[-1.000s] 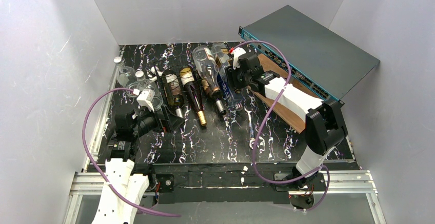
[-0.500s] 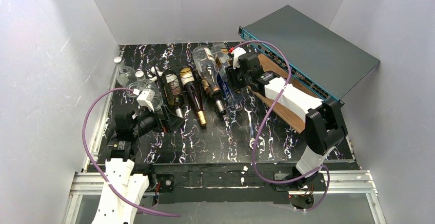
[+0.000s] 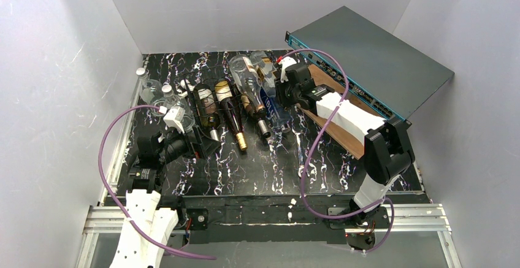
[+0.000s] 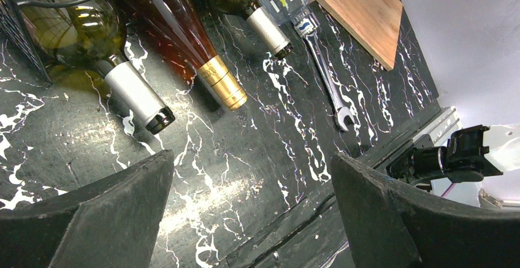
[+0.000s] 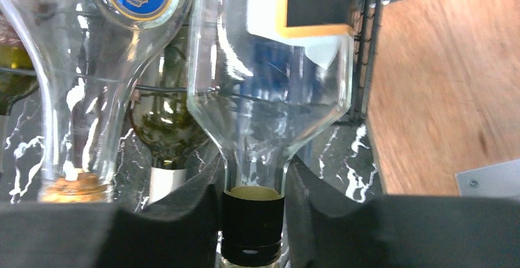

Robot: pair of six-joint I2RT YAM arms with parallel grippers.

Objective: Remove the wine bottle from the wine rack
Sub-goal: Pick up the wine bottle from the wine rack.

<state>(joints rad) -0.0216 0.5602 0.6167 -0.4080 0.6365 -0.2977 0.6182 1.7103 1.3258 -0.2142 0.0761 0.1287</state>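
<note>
Right end effector clamped on clear wine bottle neck, left end effector spread wide

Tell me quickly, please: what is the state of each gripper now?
Left gripper: open, holding nothing.
Right gripper: closed on the neck of the clear bottle.

Plain white walls close in beyond my right pincer, with a black white-veined marble tabletop beneath it.
</note>
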